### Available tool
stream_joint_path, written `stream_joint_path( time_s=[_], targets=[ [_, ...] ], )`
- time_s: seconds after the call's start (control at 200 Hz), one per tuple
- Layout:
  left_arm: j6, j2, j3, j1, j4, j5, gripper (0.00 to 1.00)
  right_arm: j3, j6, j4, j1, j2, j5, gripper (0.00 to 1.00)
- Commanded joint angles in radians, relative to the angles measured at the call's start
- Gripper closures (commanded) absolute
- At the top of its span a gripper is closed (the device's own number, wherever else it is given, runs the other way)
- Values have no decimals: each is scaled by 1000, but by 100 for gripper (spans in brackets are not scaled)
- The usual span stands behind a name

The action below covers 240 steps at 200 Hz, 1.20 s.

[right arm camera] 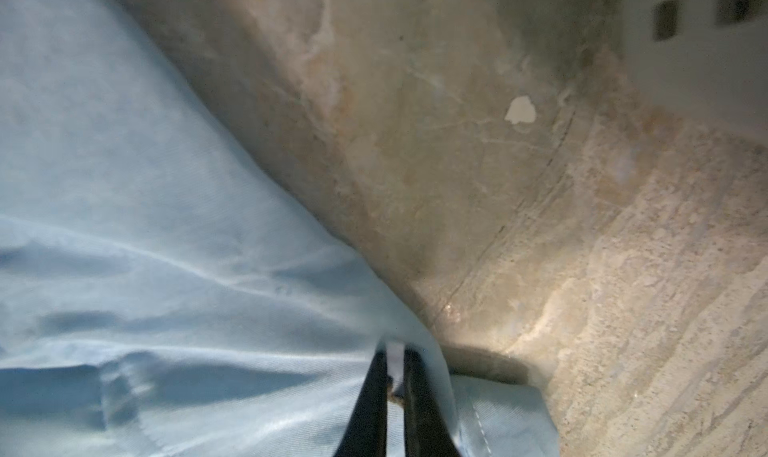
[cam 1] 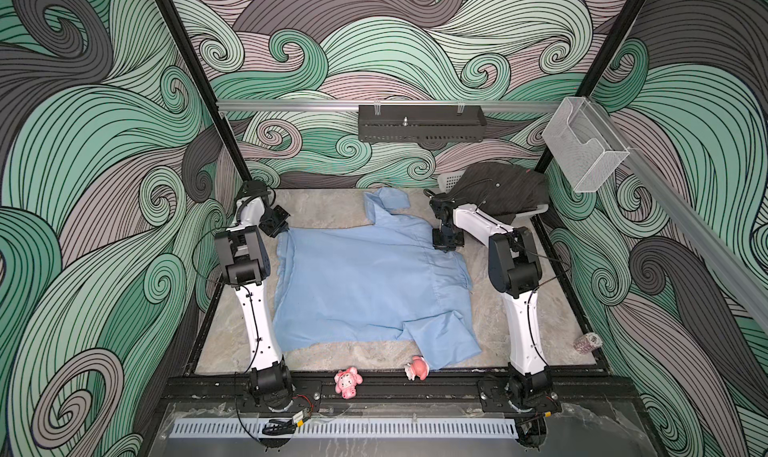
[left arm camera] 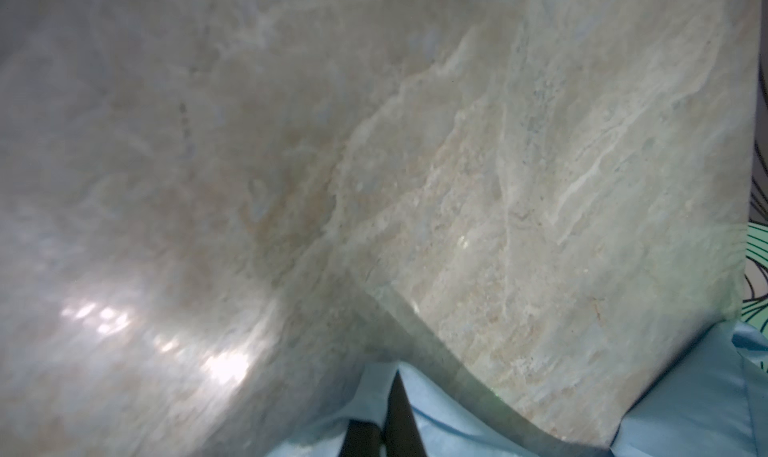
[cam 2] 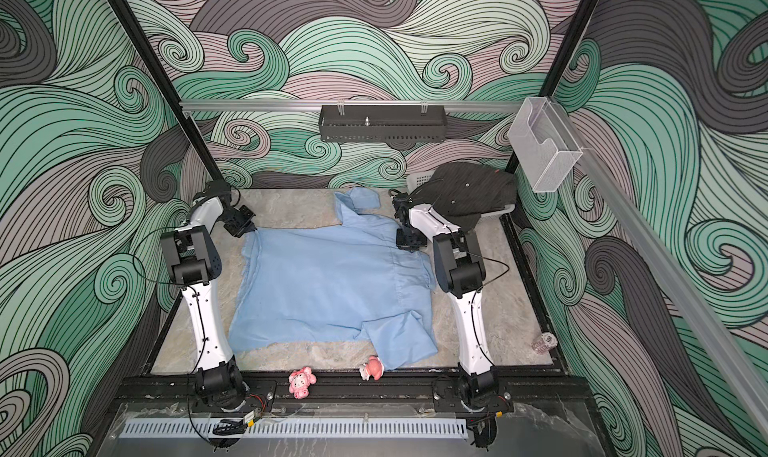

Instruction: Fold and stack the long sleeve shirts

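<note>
the light blue shirt (cam 1: pixel 365 284) lies spread nearly flat over the middle of the marble-look table (cam 1: pixel 316 209), back side up as far as i can tell. one sleeve (cam 1: pixel 384 199) runs toward the far wall with its cuff folded over. the other sleeve (cam 1: pixel 449 344) lies bent across the near right corner of the shirt.

my left gripper (cam 1: pixel 286 233) sits at the shirt's far left corner. in the left wrist view its fingers (left arm camera: pixel 401 405) stand close together with blue cloth on either side, and in both top views that corner draws up to a point at them, so i have the hem pinched.

my right gripper (cam 1: pixel 446 247) is down on the far right edge of the shirt. in the right wrist view its fingers (right arm camera: pixel 415 392) are narrow, with a strip of blue cloth caught between them.

the dark charcoal shirt (cam 1: pixel 503 189) is heaped in a white basket (cam 1: pixel 446 180) in the far right corner, just behind my right arm and close to the blue one.

two pink toy figures sit at the near edge: one (cam 1: pixel 348 382) on the black rail, the other (cam 1: pixel 417 367) touching the end of the near sleeve. a small patterned roll (cam 1: pixel 587 342) stands by the right edge.
</note>
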<state>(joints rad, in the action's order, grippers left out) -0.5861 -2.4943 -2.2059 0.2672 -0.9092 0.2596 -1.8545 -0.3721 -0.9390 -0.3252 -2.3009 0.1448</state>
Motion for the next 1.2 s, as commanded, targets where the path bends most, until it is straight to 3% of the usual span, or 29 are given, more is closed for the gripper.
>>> stream_joint_path(
  time_s=[0.0, 0.1, 0.17, 0.295, 0.39, 0.61, 0.751, 0.921, 1.071, 1.196],
  targets=[
    [20, -24, -138, -7, -95, 19, 75, 28, 0, -39, 7, 48, 21, 81],
    [42, 53, -123, -16, -66, 49, 51, 38, 17, -16, -13, 136, 16, 63],
    [49, 156, -59, -17, -13, 79, 41, 52, 19, -16, -30, 209, 16, 52],
    [86, 379, 68, -16, 21, 42, 30, 127, -3, -20, -48, 343, 6, 45],
    [119, 552, 193, -16, 12, 11, 28, 227, -25, -20, -51, 431, -30, 42],
    [136, 795, 647, -87, 74, 115, 37, 416, -43, 32, -68, 500, -120, 43],
    [130, 744, 794, -145, 143, 182, 40, 438, -34, 81, -76, 453, -161, 47],
    [129, 563, 763, -155, 136, 172, 42, 393, -22, 88, -82, 352, -178, 49],
    [158, 439, 640, -138, -1, 25, 41, 373, -21, 89, -81, 296, -179, 49],
    [197, 357, 502, -91, -149, -179, 38, 366, -18, 85, -81, 271, -169, 49]
  ],
)
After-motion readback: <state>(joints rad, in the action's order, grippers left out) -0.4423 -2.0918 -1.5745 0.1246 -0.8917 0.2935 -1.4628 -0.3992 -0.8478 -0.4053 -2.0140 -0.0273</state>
